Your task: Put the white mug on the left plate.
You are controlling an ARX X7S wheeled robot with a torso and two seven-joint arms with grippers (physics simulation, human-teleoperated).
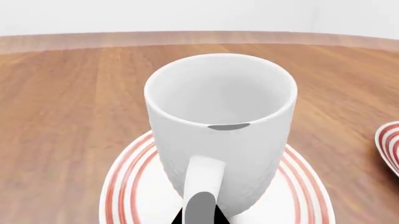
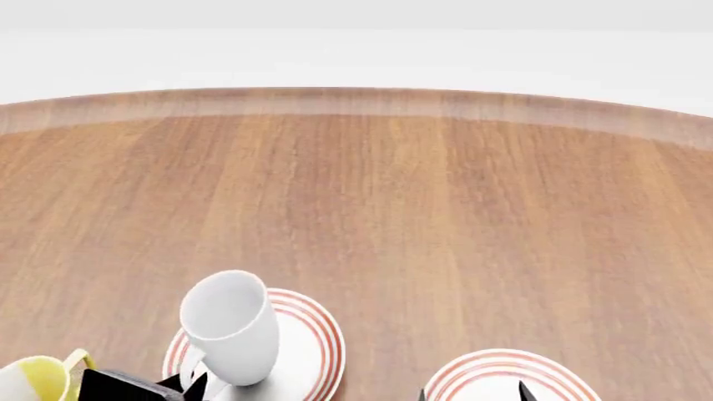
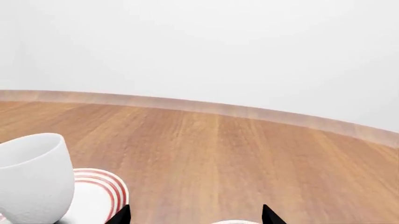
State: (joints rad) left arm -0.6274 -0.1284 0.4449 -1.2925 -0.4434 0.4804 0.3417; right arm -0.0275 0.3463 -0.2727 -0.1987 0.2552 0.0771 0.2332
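The white mug [image 1: 218,121] stands upright over the middle of the left plate [image 1: 124,186], a white plate with red rings, with its handle toward my left wrist. My left gripper [image 1: 199,219] has its black tips close on both sides of that handle, shut on it. From the head view the white mug [image 2: 232,326] is on the left plate [image 2: 317,338] at the near left, and my left gripper [image 2: 179,388] is just in front of it. My right gripper [image 3: 194,217] is open and holds nothing, to the right of the mug [image 3: 31,177].
A second red-ringed plate [image 2: 507,368] lies at the near right, below my right gripper. A small mug with yellow inside [image 2: 33,380] stands at the near left edge. The wooden table [image 2: 446,209] stretches far ahead to a pale wall.
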